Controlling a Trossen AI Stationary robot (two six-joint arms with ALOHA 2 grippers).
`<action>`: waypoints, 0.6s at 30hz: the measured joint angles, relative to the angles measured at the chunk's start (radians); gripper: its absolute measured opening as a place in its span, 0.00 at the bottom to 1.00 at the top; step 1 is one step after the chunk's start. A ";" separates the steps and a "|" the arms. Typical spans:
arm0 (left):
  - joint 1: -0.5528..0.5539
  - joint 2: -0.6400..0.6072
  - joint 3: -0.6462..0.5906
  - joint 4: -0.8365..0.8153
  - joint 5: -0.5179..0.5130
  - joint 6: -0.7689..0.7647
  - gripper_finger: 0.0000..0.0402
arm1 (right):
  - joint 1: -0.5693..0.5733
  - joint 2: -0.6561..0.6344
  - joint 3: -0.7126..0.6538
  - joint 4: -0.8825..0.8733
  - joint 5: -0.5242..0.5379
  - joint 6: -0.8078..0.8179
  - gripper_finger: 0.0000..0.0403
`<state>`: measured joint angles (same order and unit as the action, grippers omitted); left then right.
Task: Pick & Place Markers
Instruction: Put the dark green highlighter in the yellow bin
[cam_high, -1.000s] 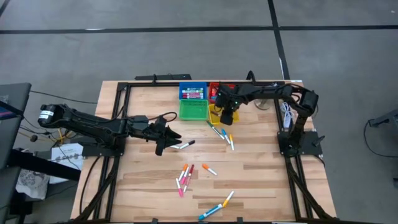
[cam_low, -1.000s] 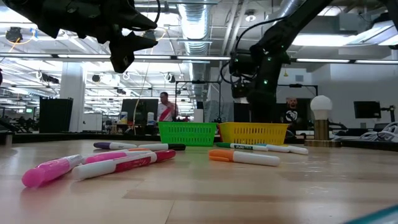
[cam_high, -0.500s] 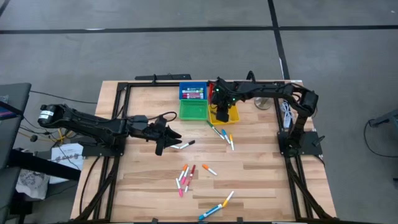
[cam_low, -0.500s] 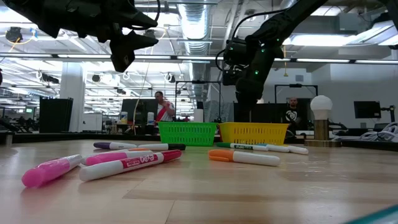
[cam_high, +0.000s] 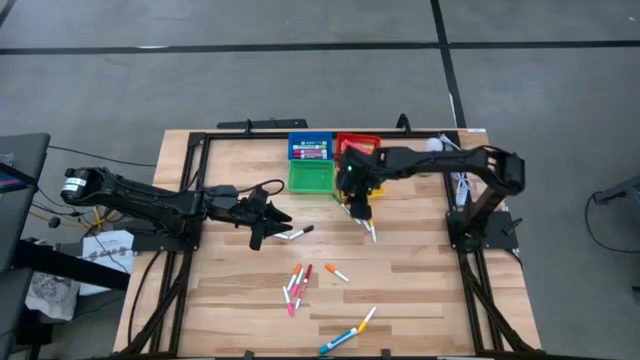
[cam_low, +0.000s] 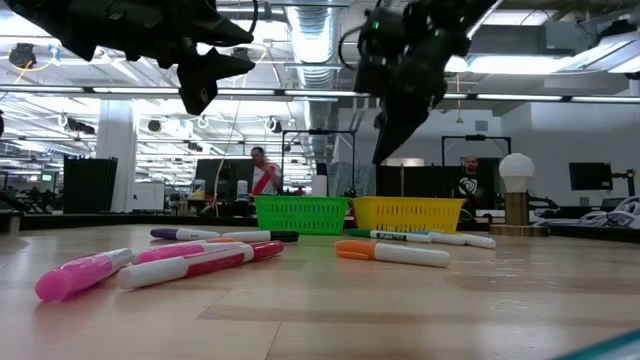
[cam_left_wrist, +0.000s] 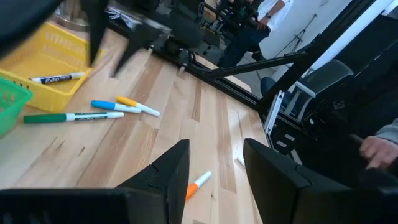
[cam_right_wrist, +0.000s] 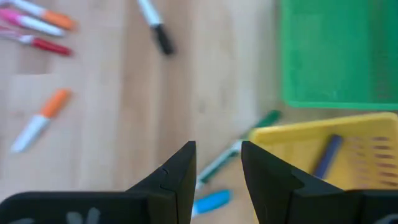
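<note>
the right claw (cam_high: 361, 207) has swung off the yellow tray (cam_high: 347, 188) and out over the green marker (cam_right_wrist: 239, 147) on the desk (cam_high: 420, 280) — fingers parted, holding nothing, likely lining up the next pick. the left claw (cam_high: 262, 232) hovers near the black-capped marker (cam_high: 297, 232), parted and empty.

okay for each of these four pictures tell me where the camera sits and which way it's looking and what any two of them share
High view: overhead, straight down; both arms over the wooden table.
Low view: tabletop height, facing the room; both arms overhead.
Left wrist view: on the left arm; open left claw above the boards.
Right wrist view: on the right arm; open right claw.
Shared: both wrist views show the yellow square plastic tray.
</note>
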<state>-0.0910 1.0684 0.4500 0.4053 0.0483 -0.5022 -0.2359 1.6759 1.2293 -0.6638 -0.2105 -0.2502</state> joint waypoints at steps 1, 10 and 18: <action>0.000 0.000 0.000 0.000 0.000 0.000 0.37 | 0.020 -0.010 0.000 -0.007 0.000 0.012 0.29; 0.000 0.000 0.000 0.000 0.000 0.000 0.37 | 0.134 0.001 0.000 -0.013 0.079 0.158 0.29; 0.000 0.000 0.000 0.001 0.000 0.000 0.37 | 0.146 0.078 -0.001 -0.007 0.142 0.297 0.29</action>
<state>-0.0910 1.0686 0.4500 0.4061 0.0486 -0.5022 -0.0896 1.7538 1.2283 -0.6713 -0.0684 0.0469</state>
